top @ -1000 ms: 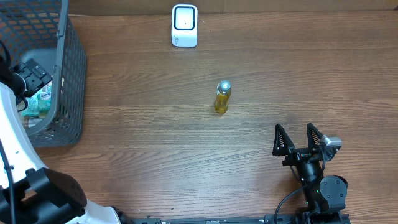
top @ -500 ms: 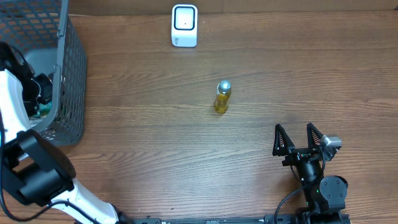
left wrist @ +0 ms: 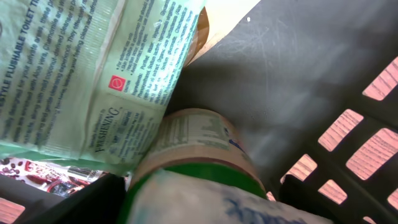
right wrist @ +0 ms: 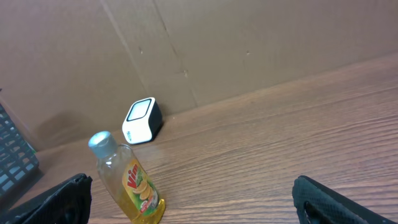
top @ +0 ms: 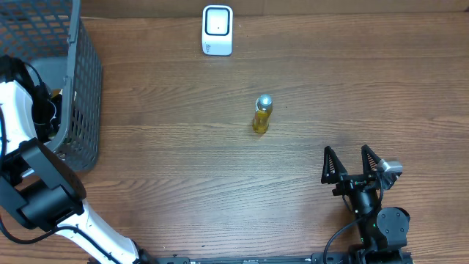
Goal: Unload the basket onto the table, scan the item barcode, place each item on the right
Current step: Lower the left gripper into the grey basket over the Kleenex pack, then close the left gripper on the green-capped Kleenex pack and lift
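Since left gripper is sunk inside basket at left edge of overhead, jaws hidden there, but still largely spread. Its camera sits close over can and green wipes packet, likely choosing item to scan. Lower right, right gripper gapes wide, holds nothing, looks parked. Mid-frame, bottle stands upright, well apart from both grippers. Top centre, scanner awaits barcode.
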